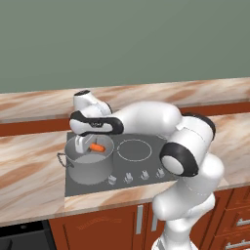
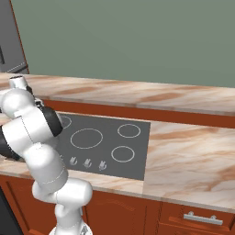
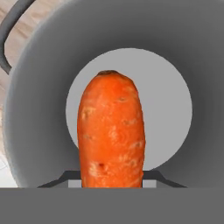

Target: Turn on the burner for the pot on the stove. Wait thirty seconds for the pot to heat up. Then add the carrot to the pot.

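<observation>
Pot (image 1: 89,166): grey metal, loop handle at 9 o'clock, standing on the stove's (image 1: 141,168) left-hand burner. No brand or lettering legible on it.

Carrot (image 1: 97,147): orange, held just above the pot's mouth; in the hand view the carrot (image 3: 111,131) hangs over the pot's pale floor (image 3: 170,100), blunt end toward 12 o'clock.

Pincer (image 1: 91,144): pressed together on the carrot, over the pot's open top.

Stove: dark grey cooktop set in the marbled bench (image 1: 29,171), white ring markings, silver knobs (image 1: 136,176) along the 6 o'clock edge. In the right base view the stove (image 2: 110,142) shows rings and three knobs (image 2: 87,162). No writing readable on knobs or surface.
</observation>
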You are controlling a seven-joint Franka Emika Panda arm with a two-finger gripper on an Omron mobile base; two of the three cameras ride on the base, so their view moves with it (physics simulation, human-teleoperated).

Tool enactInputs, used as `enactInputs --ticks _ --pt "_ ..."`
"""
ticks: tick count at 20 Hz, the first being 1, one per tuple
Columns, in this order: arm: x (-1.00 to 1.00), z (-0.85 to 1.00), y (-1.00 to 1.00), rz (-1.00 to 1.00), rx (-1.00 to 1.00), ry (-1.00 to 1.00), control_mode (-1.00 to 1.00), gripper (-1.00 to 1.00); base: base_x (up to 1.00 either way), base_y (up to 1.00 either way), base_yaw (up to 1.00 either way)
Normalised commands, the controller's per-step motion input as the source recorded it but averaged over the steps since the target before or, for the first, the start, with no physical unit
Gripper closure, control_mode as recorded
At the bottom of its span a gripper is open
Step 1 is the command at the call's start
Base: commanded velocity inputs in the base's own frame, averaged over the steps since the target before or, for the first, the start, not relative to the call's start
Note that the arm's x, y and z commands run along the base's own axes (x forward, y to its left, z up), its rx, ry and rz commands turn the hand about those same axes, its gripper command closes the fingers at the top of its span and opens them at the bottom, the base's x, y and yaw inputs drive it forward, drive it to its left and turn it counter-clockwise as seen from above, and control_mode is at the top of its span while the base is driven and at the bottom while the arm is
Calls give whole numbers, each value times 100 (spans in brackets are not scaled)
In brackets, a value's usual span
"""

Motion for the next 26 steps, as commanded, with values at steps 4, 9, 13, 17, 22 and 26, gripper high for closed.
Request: enactInputs --ticks 4,9,13,17,22,26 --pt "23 -13 0 0 0 5 -100 100 0 0 0" --pt "20 -39 2 0 0 8 -100 100 0 0 0" --pt "9 -36 8 0 0 7 -100 100 0 0 0" --pt "4 -15 23 0 0 2 -100 100 0 0 0" --pt "19 -12 20 0 0 1 -100 100 0 0 0" --pt "23 -20 9 0 -1 0 -100 100 0 0 0"
